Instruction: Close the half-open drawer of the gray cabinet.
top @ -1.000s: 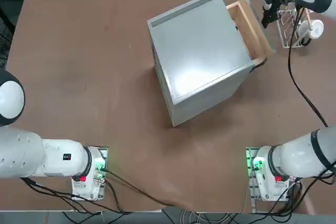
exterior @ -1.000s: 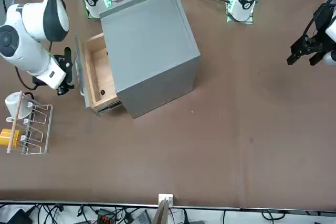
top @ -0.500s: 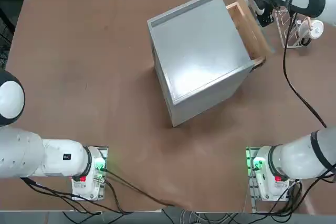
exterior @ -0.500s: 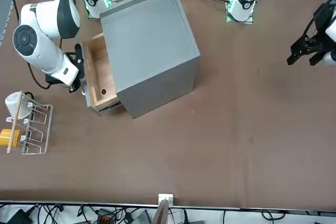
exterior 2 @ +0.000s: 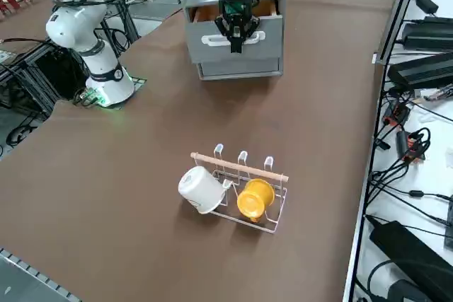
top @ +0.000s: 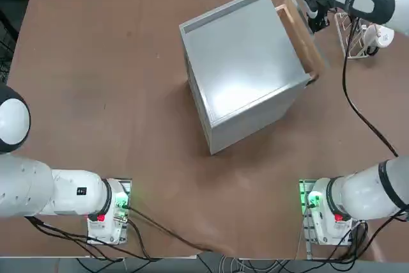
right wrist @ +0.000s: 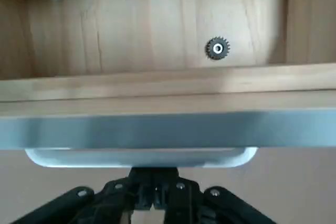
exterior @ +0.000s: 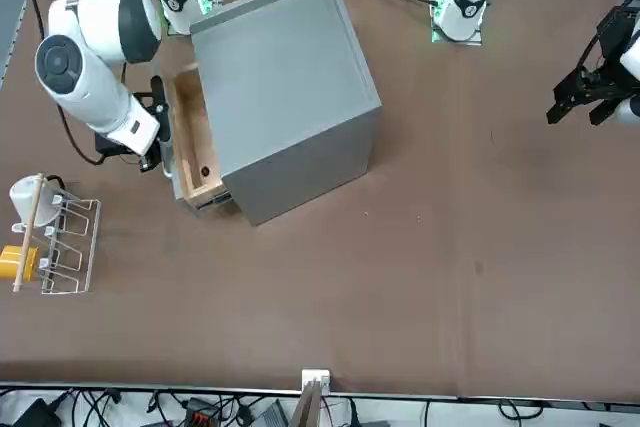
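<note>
Middle, toward the far side: gray cabinet (top: 246, 55), set askew, so its drawer (exterior: 195, 137) opens to the right and slightly far. The drawer stands partly out, wooden interior showing; it holds a small toothed black wheel (right wrist: 217, 48), lying loose or fixed, I cannot tell which.

Next rightward: flat gray front panel (right wrist: 168, 129) with its pale bar handle (right wrist: 142, 158). My right gripper (right wrist: 154, 174) is at the outer side of this handle, fingers narrow, brought together with nothing between them. Reason, I judge: closing needs only a blunt push, no grasp. Fingertips look to be at the bar; firm contact unconfirmed. Placed around mid-handle, probably so the drawer runs in without twisting. Push should go left and slightly near, along the runners; off-line force could jam it or shift the cabinet.

Far right: white wire rack (exterior 2: 248, 175) bearing white mug (exterior 2: 201, 189) and yellow cup (exterior 2: 255, 199), apart from the drawer; my arm needs to clear them.
</note>
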